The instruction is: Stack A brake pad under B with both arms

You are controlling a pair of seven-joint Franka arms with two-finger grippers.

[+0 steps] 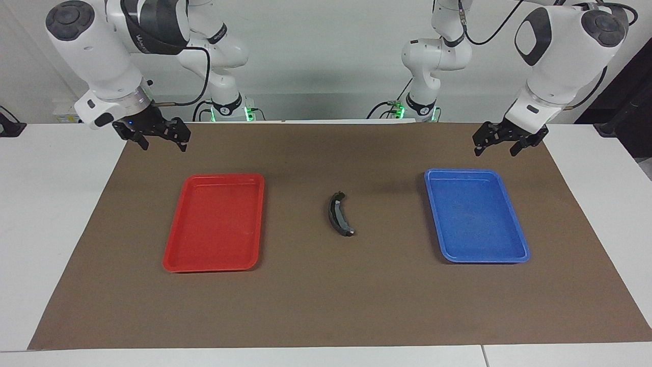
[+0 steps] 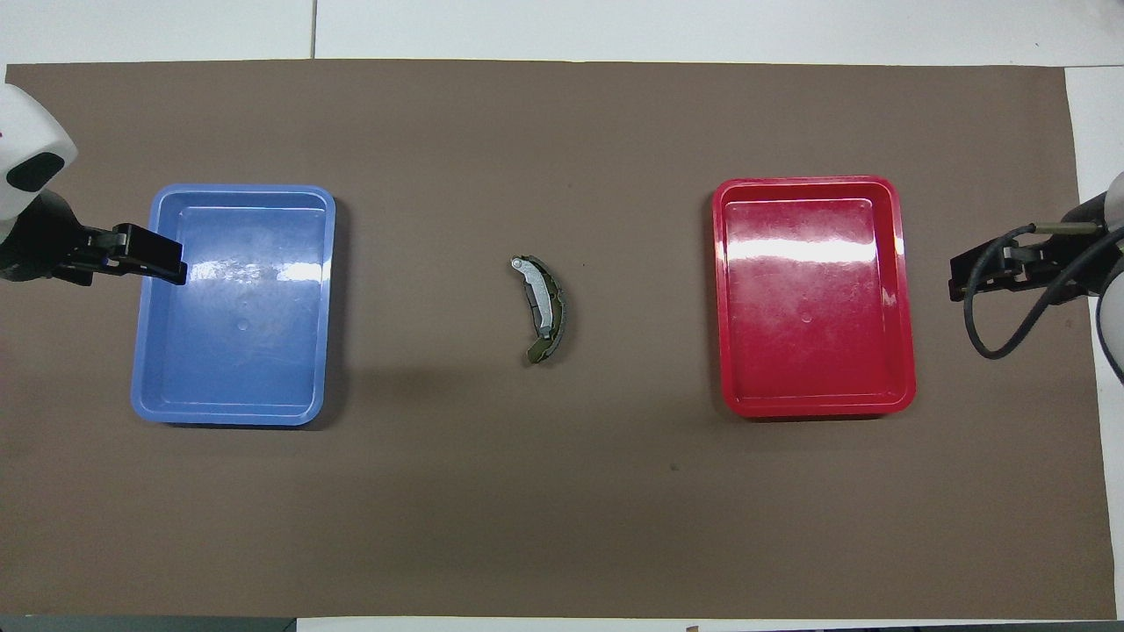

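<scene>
Centrally, B (image 1: 340,214) (image 2: 542,309) flat between trays, long axis toward robots

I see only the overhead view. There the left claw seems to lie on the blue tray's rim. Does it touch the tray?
Observer: No. The left claw hangs in the air, apart from the blue tray.
Operator: And the right claw?
Observer: The right claw hangs raised over the mat, touching nothing.
Operator: Are their fingers open?
Observer: Yes, both claws are open and empty.
</scene>
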